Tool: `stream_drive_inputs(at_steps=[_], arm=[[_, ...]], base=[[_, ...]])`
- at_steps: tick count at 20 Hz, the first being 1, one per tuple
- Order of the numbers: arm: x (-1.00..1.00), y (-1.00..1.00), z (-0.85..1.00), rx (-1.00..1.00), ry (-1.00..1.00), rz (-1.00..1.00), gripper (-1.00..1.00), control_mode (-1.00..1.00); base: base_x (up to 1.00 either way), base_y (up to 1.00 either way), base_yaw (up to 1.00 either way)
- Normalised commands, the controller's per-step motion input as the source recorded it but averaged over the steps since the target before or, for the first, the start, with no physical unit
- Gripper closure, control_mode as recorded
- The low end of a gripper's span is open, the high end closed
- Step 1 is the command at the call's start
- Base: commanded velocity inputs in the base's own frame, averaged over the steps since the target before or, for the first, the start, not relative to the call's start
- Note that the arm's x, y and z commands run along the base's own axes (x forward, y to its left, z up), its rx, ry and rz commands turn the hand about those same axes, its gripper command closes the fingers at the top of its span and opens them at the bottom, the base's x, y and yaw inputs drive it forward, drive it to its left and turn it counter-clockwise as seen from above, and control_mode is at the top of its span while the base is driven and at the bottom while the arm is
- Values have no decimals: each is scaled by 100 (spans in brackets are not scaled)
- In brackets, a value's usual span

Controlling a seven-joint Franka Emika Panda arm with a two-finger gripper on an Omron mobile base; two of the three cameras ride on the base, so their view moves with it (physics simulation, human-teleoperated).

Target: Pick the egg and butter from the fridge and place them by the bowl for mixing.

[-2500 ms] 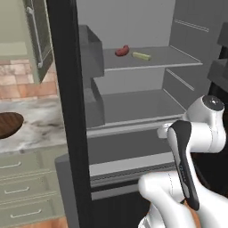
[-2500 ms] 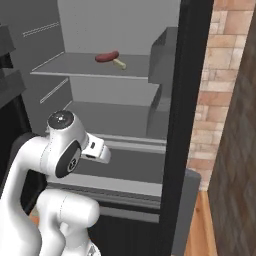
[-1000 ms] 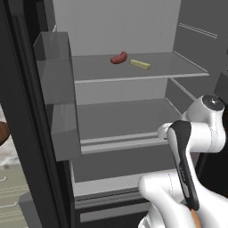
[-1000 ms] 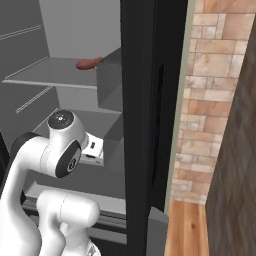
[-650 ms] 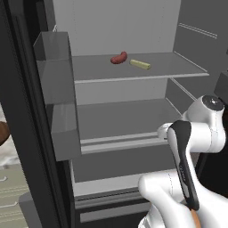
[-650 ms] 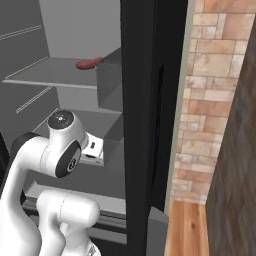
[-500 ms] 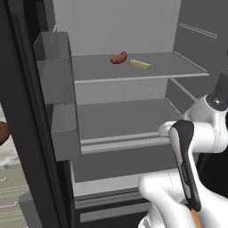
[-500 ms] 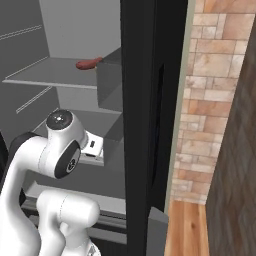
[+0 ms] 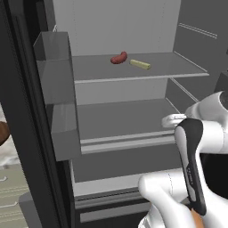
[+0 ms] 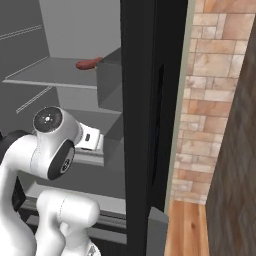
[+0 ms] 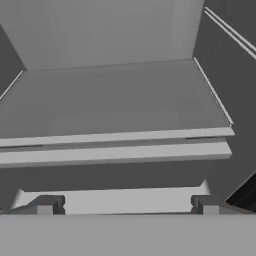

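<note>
Claw spread wide (holding nothing) before a grey fridge shelf.

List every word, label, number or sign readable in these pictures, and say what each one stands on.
None can be read.
The fridge, its shelves and door bins are plain grey.
The butter and the red sausage carry no label.
The brick wall bears no sign.
Faint marks on the arm's dark link are too small to read.
</note>
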Motion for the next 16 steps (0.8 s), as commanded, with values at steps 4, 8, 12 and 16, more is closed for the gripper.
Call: stream_drive_inputs(at_steps=[4, 8, 12, 16], arm=[[-1, 0, 47, -1, 0, 0, -100, -100], [0, 5, 48, 0, -1, 2, -100, -100], [0, 15, 54, 0, -1, 11, -100, -100], [0, 18, 60, 0, 0, 8, -100, -100]], base=[[0, 0, 0], [0, 0, 0], [0, 0, 0], [0, 0, 0]])
